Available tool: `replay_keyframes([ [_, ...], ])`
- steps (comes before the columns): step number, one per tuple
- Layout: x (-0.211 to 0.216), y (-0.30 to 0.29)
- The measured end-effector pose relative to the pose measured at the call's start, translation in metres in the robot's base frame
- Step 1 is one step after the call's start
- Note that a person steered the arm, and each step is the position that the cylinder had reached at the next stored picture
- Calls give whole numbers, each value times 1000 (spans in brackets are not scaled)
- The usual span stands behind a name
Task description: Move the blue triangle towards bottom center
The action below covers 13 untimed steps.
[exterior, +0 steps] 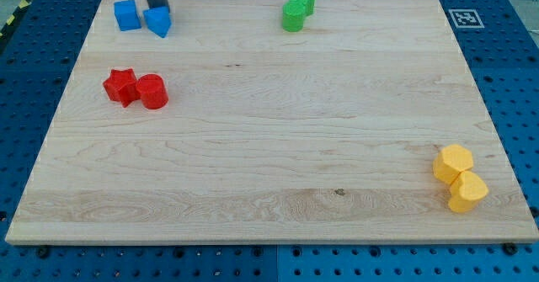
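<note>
The blue triangle [158, 21] lies near the view's top left corner of the wooden board [269, 172]. A blue cube [127, 15] sits just to its left, nearly touching it. My rod comes down from the view's top edge, and my tip [156, 7] sits at the triangle's top edge, touching or almost touching it.
A red star [120, 86] and a red cylinder [152, 92] sit together at the left. A green star [301, 1] and a green cylinder [293, 17] sit at the top centre. Two yellow blocks [453, 163] [467, 191] sit at the bottom right.
</note>
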<state>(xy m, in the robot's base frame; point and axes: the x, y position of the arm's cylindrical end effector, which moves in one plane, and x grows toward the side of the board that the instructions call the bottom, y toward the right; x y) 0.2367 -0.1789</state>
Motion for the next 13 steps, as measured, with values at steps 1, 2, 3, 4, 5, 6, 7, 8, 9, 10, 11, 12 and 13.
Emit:
replay_keyframes([
  [1, 12, 9],
  [2, 20, -5],
  [3, 20, -17],
  [4, 21, -18],
  [5, 40, -17],
  [6, 67, 4],
  [7, 93, 52],
  [8, 136, 81],
  [9, 133, 82],
  [10, 92, 82],
  [11, 98, 62],
  [12, 132, 59],
  [13, 144, 61],
])
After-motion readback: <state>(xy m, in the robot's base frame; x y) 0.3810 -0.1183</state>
